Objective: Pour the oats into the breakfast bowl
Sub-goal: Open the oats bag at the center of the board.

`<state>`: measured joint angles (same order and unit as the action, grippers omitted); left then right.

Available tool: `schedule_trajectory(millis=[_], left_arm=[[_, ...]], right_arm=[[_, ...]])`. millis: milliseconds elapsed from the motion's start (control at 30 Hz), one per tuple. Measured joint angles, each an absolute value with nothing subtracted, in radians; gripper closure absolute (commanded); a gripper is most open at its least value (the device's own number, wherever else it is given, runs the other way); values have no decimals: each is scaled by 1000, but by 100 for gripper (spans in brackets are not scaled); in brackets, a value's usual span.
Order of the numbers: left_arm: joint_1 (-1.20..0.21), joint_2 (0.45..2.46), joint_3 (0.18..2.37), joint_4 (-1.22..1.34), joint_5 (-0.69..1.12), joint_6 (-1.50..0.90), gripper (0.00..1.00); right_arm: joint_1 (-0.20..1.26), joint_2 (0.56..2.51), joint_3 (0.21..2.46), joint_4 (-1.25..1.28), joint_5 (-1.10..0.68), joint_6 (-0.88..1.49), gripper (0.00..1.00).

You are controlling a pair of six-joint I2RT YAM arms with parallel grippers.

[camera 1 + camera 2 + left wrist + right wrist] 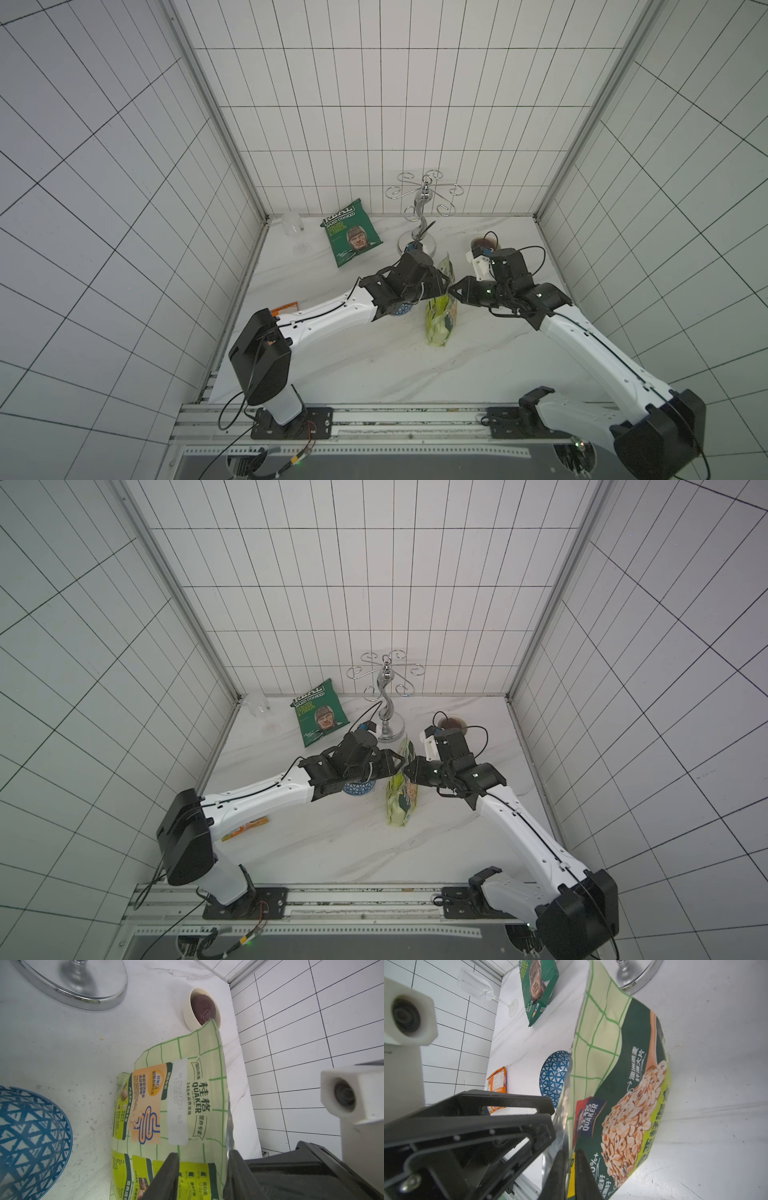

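Looking down on a white marble table (332,365) boxed in by tiled walls behind and at both sides. Showing a tall lime-green pouch (440,320) standing upright near the middle, with bare table lying open in front of it, toward the arm bases. Pinching the pouch's top edge from the right with the right gripper (570,1174), jaws pressed nearly together on the front wall. Straddling the same top from the left with the left gripper (202,1176), jaws spread, one finger (239,1172) touching the pouch's edge; not clear whether gripping. Hiding the oats inside the pouch, and showing a few pale crumbs (101,1038) on the table near it. Placing the blue-and-white bowl (358,788) just left of the pouch, largely covered by the left wrist, inside partly in sight. Setting a cream bowl (202,1008) with a dark brown inside behind the pouch to the right. Crowding the room behind the pouch with a chrome stand (72,980), then a green crisp bag (351,239) and a glass (297,232) farther left. Leaving an orange packet (245,828) well left of the pouch, partly under the left arm.
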<state>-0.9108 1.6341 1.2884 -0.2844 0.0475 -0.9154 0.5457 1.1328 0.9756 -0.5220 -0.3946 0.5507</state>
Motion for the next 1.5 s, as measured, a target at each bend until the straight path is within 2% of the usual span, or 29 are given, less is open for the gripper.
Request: schedule_trajectory(millis=[133,333,567,667,967,1033,1167,1500], left_arm=[[-911,1657,1306,-281,80,-902,62],[-906,1678,1319,-290,115,-892,72],[-900,1681,1325,-296,141,-886,72],[-898,1682,1329,-301,154,-882,76],[-890,1703,1365,-338,190,-869,80],[-888,1711,1375,-354,197,-865,84],[-885,1729,1393,-381,205,-855,100],[-879,1718,1383,-370,213,-850,100]], right_arm=[[546,1133,976,-528,-389,526,100],[546,1133,976,-535,-382,498,100],[546,1133,976,-535,-383,451,100],[546,1133,976,-536,-385,424,100],[545,1143,976,-539,-390,348,100],[545,1155,976,-541,-398,325,100],[545,1165,978,-547,-400,297,100],[546,1172,993,-566,-354,268,100]])
